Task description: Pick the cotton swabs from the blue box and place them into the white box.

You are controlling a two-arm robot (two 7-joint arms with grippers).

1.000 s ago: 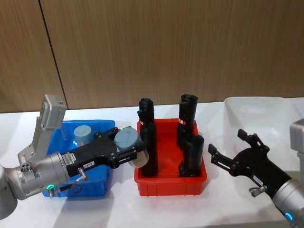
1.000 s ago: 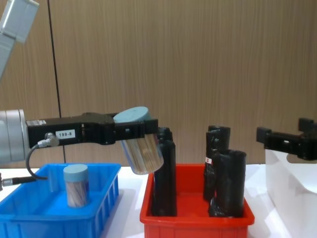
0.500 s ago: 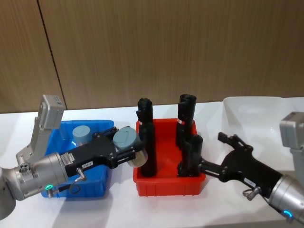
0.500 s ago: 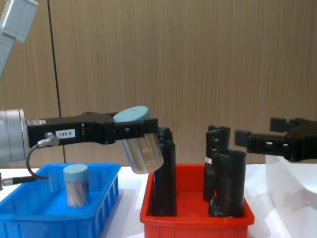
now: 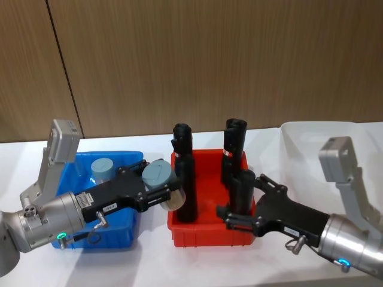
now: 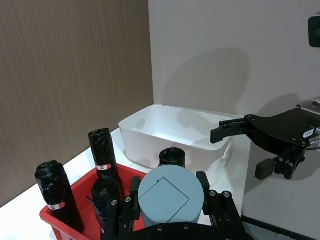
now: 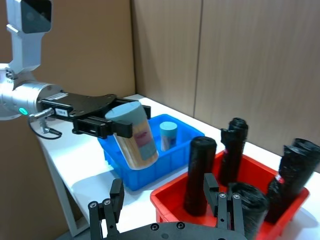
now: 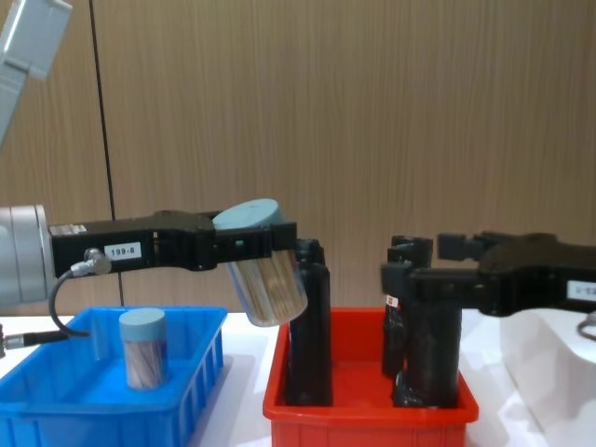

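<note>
Cotton swabs (image 8: 272, 279) are packed in small clear tubs, and two such tubs are in sight. The white box (image 5: 311, 143) is set to the right of the red bin (image 5: 209, 234), and the blue box (image 8: 84, 414) to the left of it. Rolls of black plastic bags are stood upright inside the bin.

Within the last second the right gripper (image 5: 242, 200) has been brought away from the white box. It is now reached across the bin's front right part, with its fingers spread wide and pointed at the left gripper (image 5: 159, 188). The left gripper has been kept where it was, above the bin's left edge. A handover between the arms is judged to be in preparation, since the white box lies beyond the bin from the left arm.

The held tub (image 8: 265, 265) is clenched between the left fingers just under its lid (image 8: 247, 216). It is tilted, with its clear body hung below them, well apart from the right fingers. Whether it is touched by the nearest roll cannot be told. A second tub (image 8: 142, 349) is left upright in the blue box, left of the bin
</note>
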